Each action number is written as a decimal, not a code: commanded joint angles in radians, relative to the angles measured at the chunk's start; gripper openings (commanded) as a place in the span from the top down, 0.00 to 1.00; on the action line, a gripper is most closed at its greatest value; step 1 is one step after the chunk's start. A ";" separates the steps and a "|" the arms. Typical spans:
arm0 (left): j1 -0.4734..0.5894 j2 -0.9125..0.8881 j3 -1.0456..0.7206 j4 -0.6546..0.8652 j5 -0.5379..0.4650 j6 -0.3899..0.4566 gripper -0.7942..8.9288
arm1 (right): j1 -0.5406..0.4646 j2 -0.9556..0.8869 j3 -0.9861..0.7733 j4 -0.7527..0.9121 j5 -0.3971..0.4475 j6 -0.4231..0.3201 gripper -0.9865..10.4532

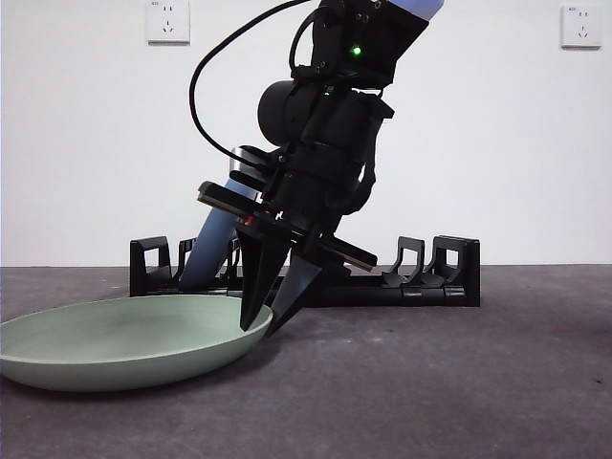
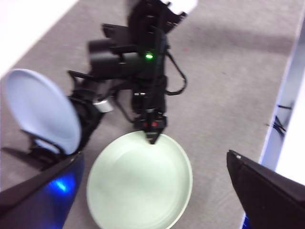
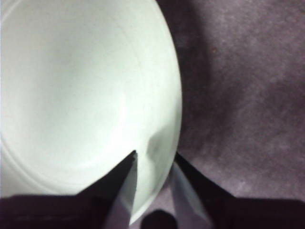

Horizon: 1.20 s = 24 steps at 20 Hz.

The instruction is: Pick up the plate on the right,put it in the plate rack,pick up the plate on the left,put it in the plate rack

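Green plate (image 1: 115, 339), pale and shallow, lies flat on the grey table (image 1: 430, 382) at the near left of the front view, its right rim under the working arm. The right gripper (image 1: 277, 306) comes down from above at a slant, and its two black pointed jaws straddle that rim: one tip sits inside the dish, the other just outside it on the table side. The right wrist view shows the same thing up close, with the rim of the green plate (image 3: 162, 143) running through a narrow gap between the jaws; the jaws are only slightly apart, and whether they are actually pressing on the rim is hard to tell from these views. Behind, along the far side of the table, stands the plate rack (image 1: 435, 273), long, low and black, with curved prongs and blocky ends. A light blue plate (image 1: 218, 239) stands on edge in its left part, tilted, partly hidden by the arm. The left wrist view looks down on the scene from higher up: the blue plate (image 2: 40, 109) in the rack, the green plate (image 2: 140, 181) beside it, and the left gripper (image 2: 152, 191) held wide open, well clear, gripping nothing.
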 commanded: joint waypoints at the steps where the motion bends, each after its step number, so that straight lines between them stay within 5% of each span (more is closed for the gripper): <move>1: -0.023 0.010 0.002 0.001 0.000 0.009 0.40 | 0.004 0.021 -0.009 0.010 0.005 0.016 0.93; 7: -0.090 0.035 0.002 -0.019 -0.021 0.039 0.40 | -0.006 0.013 -0.008 -0.008 0.011 0.029 0.92; 18: -0.482 0.240 0.002 -0.030 -0.289 0.170 0.40 | -0.150 -0.390 -0.006 -0.247 -0.005 -0.005 0.92; 24: -0.580 0.443 0.002 0.070 -0.500 0.188 0.41 | -0.214 -0.561 -0.006 -0.354 -0.035 -0.005 0.92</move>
